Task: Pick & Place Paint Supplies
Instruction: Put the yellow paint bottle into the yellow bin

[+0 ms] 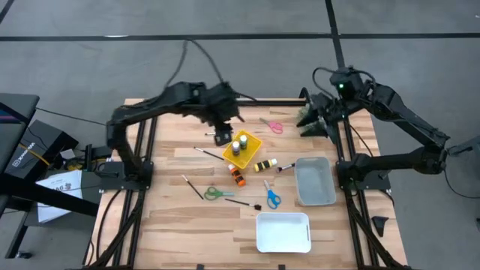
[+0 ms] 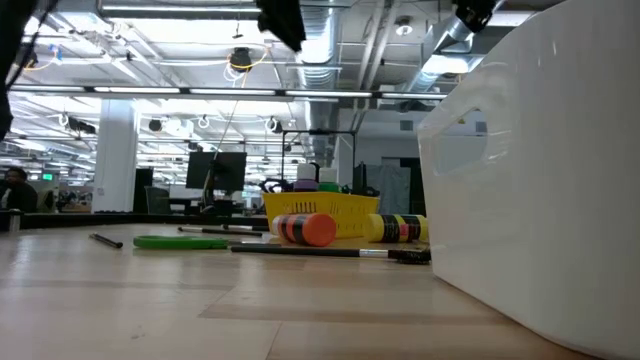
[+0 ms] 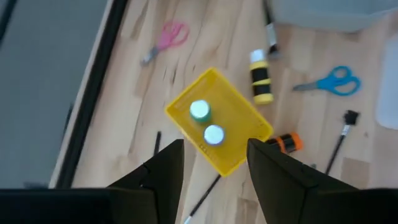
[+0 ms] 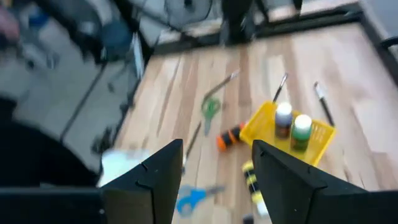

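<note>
Above yellow basket (image 1: 250, 142), left pincer (image 1: 222, 136) open, empty

Left gripper (image 1: 223, 136) hovers mid-table toward the far side, fingers apart and empty; right gripper (image 1: 309, 120) waits far right, open

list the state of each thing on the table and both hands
yellow plastic basket: holds two upright bottles
orange paint bottle: lying on its side
yellow paint bottle: lying on its side
grey bin: empty
white bin: empty
left hand: open, empty, above basket
right hand: open, empty
</note>
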Robot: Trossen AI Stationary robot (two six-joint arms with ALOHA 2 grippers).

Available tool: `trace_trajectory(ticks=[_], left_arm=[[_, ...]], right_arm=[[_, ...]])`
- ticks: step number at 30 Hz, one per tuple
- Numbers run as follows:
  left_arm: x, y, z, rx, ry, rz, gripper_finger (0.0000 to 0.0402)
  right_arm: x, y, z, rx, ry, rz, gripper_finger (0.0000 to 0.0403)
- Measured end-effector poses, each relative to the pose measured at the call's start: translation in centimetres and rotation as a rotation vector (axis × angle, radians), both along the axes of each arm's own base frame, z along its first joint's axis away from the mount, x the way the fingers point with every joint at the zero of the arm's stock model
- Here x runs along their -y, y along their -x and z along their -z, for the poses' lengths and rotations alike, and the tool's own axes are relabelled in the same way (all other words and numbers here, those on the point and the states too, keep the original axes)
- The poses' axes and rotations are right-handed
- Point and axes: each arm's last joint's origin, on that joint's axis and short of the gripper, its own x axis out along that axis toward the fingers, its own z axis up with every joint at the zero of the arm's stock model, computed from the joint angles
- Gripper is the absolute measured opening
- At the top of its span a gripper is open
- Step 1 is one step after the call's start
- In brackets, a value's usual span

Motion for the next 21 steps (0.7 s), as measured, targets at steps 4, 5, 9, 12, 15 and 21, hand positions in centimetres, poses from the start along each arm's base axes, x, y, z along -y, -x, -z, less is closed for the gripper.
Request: trace_trajectory(ticks=[4,5,9,12,15,21], left_arm=[[1.6,2.9,-1.0,0.11,-0.025,0.036,0.0167],[2.0,3.5,-1.0,0.137,-0.031,0.042,0.0167],[3.5,5.6,0.0,0.224,-0.07,0.061,0.0167],[4.8,6.7,1.1,0.286,-0.096,0.083,0.0167],[6.0,7.4,2.3,0.314,-0.136,0.093,0.0167],[7.5,8.2,4.2,0.303,-0.172,0.067,0.017]], right_arm=[[-0.3,-0.5,1.0,-0.055,0.083,-0.103,0.0188],[-0.3,-0.8,1.3,-0.071,0.106,-0.119,0.0188],[0.1,-3.1,2.8,-0.188,0.199,-0.102,0.0188],[0.5,-5.2,4.4,-0.292,0.242,-0.105,0.0188],[0.7,-7.5,6.5,-0.373,0.238,-0.155,0.0188],[0.1,-12.3,11.5,-0.512,0.187,-0.267,0.019]])
